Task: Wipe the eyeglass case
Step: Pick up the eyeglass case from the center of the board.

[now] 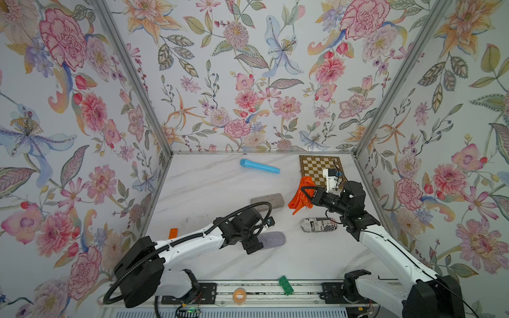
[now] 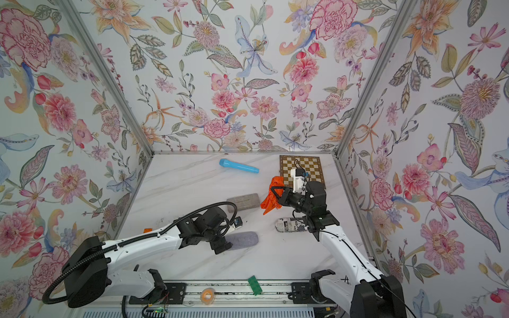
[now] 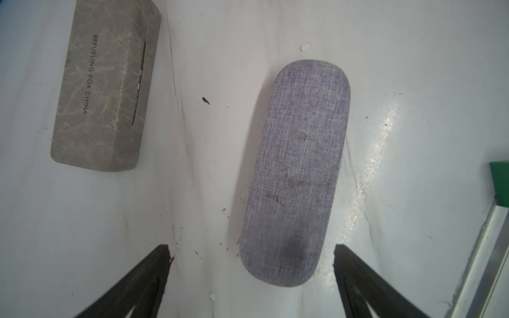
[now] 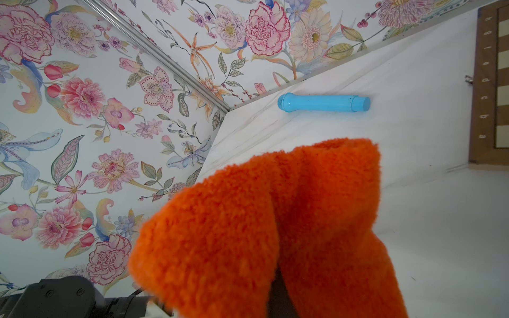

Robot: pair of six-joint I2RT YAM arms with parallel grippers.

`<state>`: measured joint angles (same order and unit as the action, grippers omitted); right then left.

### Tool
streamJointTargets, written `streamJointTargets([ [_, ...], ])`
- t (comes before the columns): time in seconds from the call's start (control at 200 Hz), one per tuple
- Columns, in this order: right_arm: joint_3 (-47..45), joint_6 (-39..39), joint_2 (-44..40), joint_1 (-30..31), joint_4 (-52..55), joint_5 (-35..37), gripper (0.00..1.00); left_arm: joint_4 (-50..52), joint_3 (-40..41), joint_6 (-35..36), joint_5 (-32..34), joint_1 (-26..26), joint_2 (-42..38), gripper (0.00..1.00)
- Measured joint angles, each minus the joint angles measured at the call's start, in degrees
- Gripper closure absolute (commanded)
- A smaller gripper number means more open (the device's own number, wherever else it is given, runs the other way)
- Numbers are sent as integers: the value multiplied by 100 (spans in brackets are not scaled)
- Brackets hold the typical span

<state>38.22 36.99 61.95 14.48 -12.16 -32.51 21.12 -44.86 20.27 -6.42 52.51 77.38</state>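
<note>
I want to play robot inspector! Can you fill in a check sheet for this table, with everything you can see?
Surface: white marbled table, with dark specks and scuffs.
Job's things: purple-grey glasses case lying flat; orange cloth held up off the table.
Clutter: blue tube, chessboard, grey case, printed case, orange block, green block, tape roll.
Grippers: left gripper open, fingers either side of the glasses case's end, not touching it; right gripper shut on the orange cloth.
Cables: black hose running back from the left gripper.
Surroundings: flowery walls, metal corner posts.
</note>
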Motion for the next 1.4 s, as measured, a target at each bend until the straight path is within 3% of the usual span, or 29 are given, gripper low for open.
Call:
streamJointTargets([
  [0.265,0,-15,114,0,0,-2,100,-625,74,415,-348,0,544,6],
  [0.606,0,50,291,-13,-7,-280,100,-723,72,750,-413,-4,1078,6],
  [0.861,4,76,341,-33,-4,-321,100,-660,-120,931,-518,-7,1432,11],
  [0.956,4,76,341,-44,0,-319,100,-614,-175,981,-525,-7,1484,21],
  [1.096,4,74,341,-44,26,-319,100,-533,-321,1027,-599,-7,1620,48],
  [1.396,426,35,-87,-85,1191,-466,100,-415,-326,592,-516,0,1134,53],
])
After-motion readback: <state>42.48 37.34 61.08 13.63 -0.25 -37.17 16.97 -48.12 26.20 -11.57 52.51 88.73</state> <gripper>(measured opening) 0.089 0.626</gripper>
